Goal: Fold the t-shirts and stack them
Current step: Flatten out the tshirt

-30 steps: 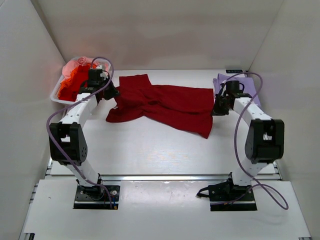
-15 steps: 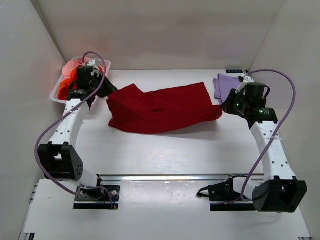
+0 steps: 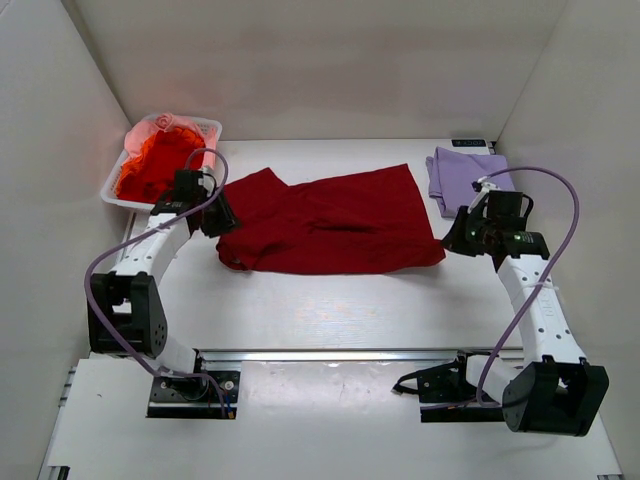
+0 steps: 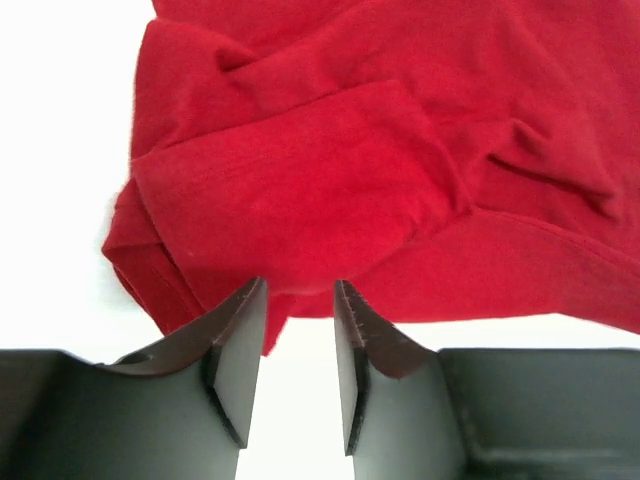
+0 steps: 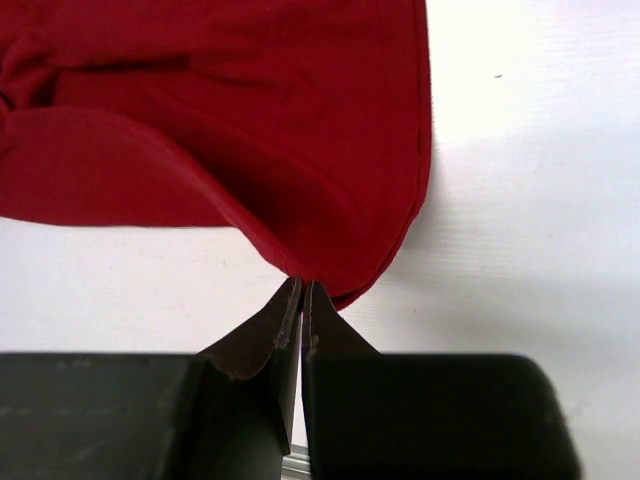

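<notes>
Crimson cloth takes the middle of the counter (image 3: 330,310): the dark red t-shirt (image 3: 330,222) lies stretched left to right between the two arms, doubled over on itself and rumpled at its left end. The right end effector (image 5: 302,285) is clenched at the near right corner, with the hem running straight into its closed tips, so it looks to be grasping that corner. On the left, the left end effector (image 4: 300,290) is released. Its fingers are parted and the bunched sleeve edge sits right at the gap, not pinched. My read is that the fold is being laid down and squared up. The left side needs the care here: bite both layers at the near left corner rather than the loose sleeve flap. Then draw gently away from the right arm so the cloth goes taut without sliding, and lower both corners together so the hems line up. Pull too hard and the whole shirt drags across the counter; grab one layer only and the fold opens. At the far right the lavender t-shirt (image 3: 458,178) lies flat and folded, just beside the red one without touching, a likely base for the stack. At the far left the basket (image 3: 112,190) holds the orange-red shirts (image 3: 155,165), heaped and not yet folded.
</notes>
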Robot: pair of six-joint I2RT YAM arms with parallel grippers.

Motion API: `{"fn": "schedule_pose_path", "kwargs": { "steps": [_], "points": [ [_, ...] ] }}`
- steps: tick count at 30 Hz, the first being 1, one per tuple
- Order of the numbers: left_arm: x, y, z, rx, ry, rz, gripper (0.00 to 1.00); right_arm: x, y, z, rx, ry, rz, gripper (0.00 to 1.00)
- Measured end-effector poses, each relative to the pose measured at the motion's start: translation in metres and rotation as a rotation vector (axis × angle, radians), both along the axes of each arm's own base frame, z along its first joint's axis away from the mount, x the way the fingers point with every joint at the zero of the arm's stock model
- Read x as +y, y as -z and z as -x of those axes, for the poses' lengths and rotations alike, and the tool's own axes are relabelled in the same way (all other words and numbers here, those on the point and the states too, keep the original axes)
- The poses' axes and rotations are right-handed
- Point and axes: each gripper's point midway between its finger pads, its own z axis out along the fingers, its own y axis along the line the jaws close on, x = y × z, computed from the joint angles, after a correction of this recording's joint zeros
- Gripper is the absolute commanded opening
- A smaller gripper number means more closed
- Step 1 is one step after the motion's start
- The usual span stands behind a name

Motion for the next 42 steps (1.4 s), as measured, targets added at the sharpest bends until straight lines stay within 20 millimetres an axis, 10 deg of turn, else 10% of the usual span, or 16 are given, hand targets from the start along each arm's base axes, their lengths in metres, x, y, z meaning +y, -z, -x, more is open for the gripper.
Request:
{"fn": "schedule_pose_path", "kwargs": {
  "steps": [11,42],
  "points": [
    [0.022,0.05,0.002,0.094,-0.075,-0.098,0.42,0.006,0.018,0.006,0.027,-0.021,-0.013,0.0],
    [0.038,0.069,-0.01,0.1,-0.125,-0.134,0.42,0.014,0.033,-0.003,0.047,-0.048,-0.034,0.0]
  ]
}}
